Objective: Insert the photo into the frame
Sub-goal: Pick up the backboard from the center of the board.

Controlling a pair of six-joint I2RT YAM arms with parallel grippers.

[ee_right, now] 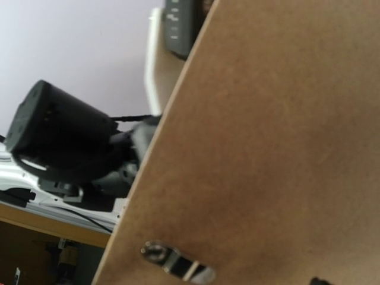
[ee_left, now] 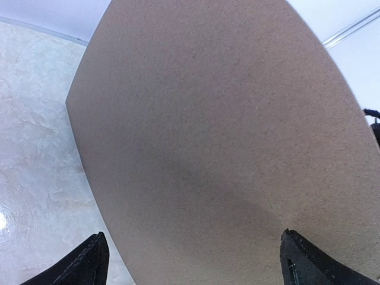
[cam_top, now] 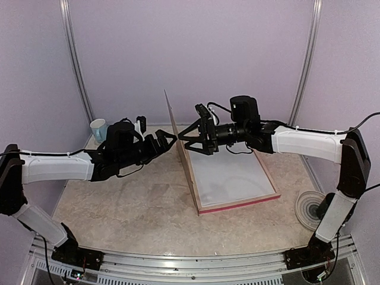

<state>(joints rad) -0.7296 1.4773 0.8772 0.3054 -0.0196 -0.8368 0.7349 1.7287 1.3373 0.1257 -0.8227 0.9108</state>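
The frame [cam_top: 237, 204] lies flat right of centre, its pink edge towards me, with a white sheet [cam_top: 228, 172] inside it. The photo's print is hidden. A brown backing board [cam_top: 181, 154] stands on edge along the frame's left side. My left gripper [cam_top: 171, 141] is open just left of the board. In the left wrist view the board [ee_left: 225, 130] fills the picture between the wide-apart fingertips [ee_left: 95, 261]. My right gripper [cam_top: 185, 141] is open, its spread fingers at the board's right face. The right wrist view shows that board [ee_right: 273, 136] and its metal turn clip [ee_right: 175, 264].
A pale blue cup [cam_top: 98, 129] stands at the back left by the wall. A round pale disc [cam_top: 312, 209] lies at the right, near the right arm's base. Marbled tabletop [cam_top: 136, 208] stretches left of the board.
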